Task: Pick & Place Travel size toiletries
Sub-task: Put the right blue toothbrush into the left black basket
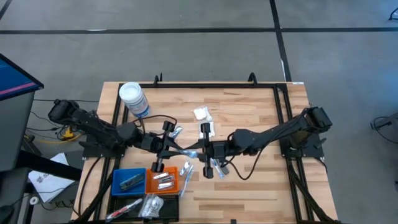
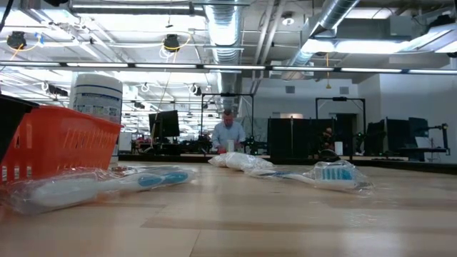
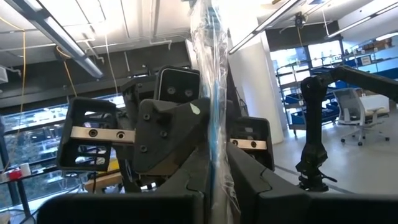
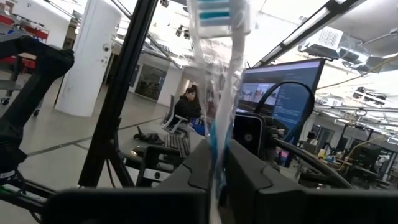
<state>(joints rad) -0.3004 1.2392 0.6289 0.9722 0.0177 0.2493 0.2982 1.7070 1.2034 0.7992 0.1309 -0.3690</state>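
A wrapped toothbrush (image 3: 210,93) is clamped at mid-table, above the wood, by the left gripper (image 1: 177,149) and the right gripper (image 1: 204,151), both closed on it, facing each other.

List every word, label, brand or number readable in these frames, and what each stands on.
None can be read.
Jar label: print too blurred to read.
Monitor screen: lines of text, too small to read.
Papers beside the table: marks too small to read.
Wrapped toothbrush: no legible print on the wrapper.
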